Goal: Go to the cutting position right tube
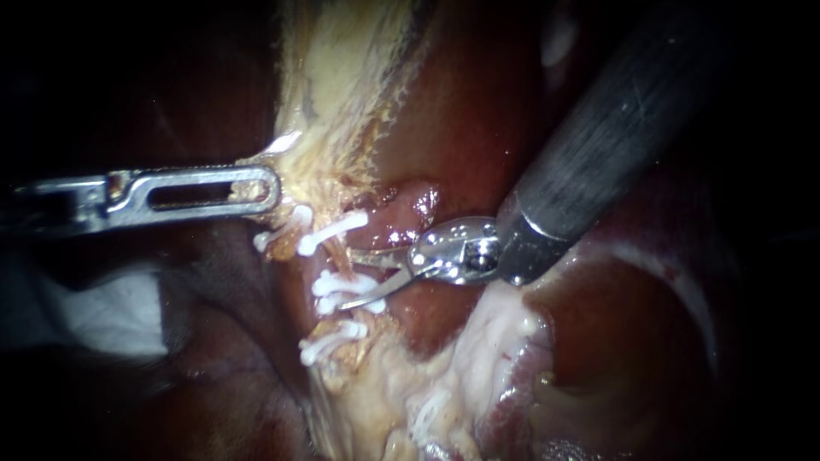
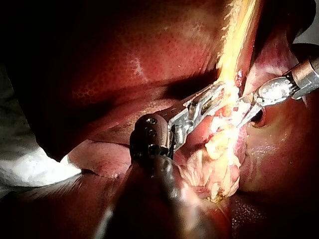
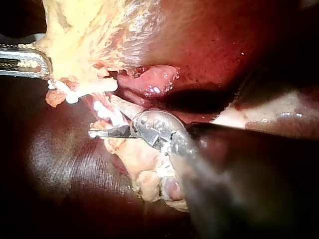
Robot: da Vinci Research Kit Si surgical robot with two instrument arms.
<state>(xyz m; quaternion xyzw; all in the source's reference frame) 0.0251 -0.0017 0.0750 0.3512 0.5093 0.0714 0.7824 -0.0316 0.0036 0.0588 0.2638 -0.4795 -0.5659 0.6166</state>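
– Where is the tube?

– In the middle of the endoscope view. The tube [image 1: 343, 260] is a thin tan strand coming down out of the fatty tissue [image 1: 342, 94]. Three white clips cross it: the upper clip [image 1: 333, 232], the middle clip [image 1: 342, 286] and the lower clip [image 1: 329, 343]. A shorter clip [image 1: 278, 232] sits just to the left. From that I take the strand at the blades to be the right tube, though no second tube shows plainly.

– And the scissors?

– My right instrument [image 1: 346, 279] comes in from the upper right. Its two blades are spread in a narrow V and grip nothing. The upper blade's tip lies at the tube just below the upper clip, and the lower blade lies across the middle clip. The right wrist view shows the same spread.

– The other one?

– My left instrument [image 1: 272, 183] comes in from the left, its jaws closed on the edge of the fatty tissue. That tissue looks stretched taut, away from the dark red liver [image 1: 478, 111].

– So which step is this?

– The close of the approach, I'd judge. The blades are at the tube but not yet squarely on its bare stretch.

– What does the next move need?

– A small, careful shift towards the upper clip. Both blades should bracket only the tube between the upper and middle clips, with no clip in the bite. The left instrument's hold should keep the strand taut meanwhile.
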